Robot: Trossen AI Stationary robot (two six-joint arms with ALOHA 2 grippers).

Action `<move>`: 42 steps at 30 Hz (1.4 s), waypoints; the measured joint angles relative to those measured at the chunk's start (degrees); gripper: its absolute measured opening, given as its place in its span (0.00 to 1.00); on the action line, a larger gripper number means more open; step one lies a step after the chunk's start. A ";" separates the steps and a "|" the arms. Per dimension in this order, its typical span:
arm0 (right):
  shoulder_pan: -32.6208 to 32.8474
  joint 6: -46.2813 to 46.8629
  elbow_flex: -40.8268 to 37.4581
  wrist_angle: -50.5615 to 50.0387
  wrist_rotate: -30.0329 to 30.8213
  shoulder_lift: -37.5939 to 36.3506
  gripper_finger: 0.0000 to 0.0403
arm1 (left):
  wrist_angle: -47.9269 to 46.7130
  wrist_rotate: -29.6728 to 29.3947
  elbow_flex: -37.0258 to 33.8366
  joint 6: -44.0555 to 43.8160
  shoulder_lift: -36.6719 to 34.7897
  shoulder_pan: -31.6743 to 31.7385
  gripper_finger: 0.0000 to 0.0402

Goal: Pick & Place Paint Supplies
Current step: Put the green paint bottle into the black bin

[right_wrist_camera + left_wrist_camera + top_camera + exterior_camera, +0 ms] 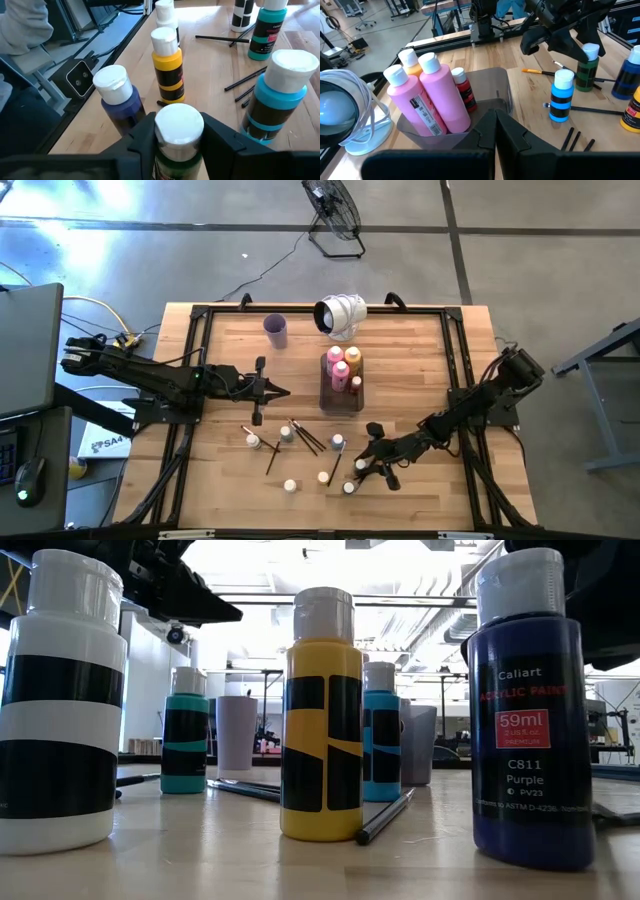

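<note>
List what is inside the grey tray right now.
The grey tray holds two pink bottles, an orange bottle and a small red bottle. Its floor behind them is hidden.

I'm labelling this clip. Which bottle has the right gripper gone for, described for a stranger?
On the wooden table, near the front edge, stand scattered white-capped bottles. The right gripper straddles the green bottle, beside the light-blue bottle and the purple bottle; it alone sits between dark fingers.

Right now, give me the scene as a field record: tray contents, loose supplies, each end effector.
tray: two pink bottles, one orange, one small red
loose on table: blue bottle, yellow bottle, purple bottle, paintbrushes
right end effector: fingers on either side of green bottle; whether they grip it, cannot tell
left end effector: shut, empty, beside tray
lilac cup: upright, far side
</note>
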 joint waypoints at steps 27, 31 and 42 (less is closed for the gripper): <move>-4.92 -8.76 0.00 -14.20 7.92 -20.29 0.30 | 0.04 0.01 0.00 0.02 0.00 0.00 0.00; -7.48 -9.77 -0.02 -16.00 8.35 -23.93 0.28 | 0.09 0.00 -0.02 0.09 0.00 0.00 0.00; -16.53 -12.95 -0.02 -15.58 8.28 -24.56 0.28 | 0.15 -0.46 -0.02 0.11 -0.01 0.00 0.00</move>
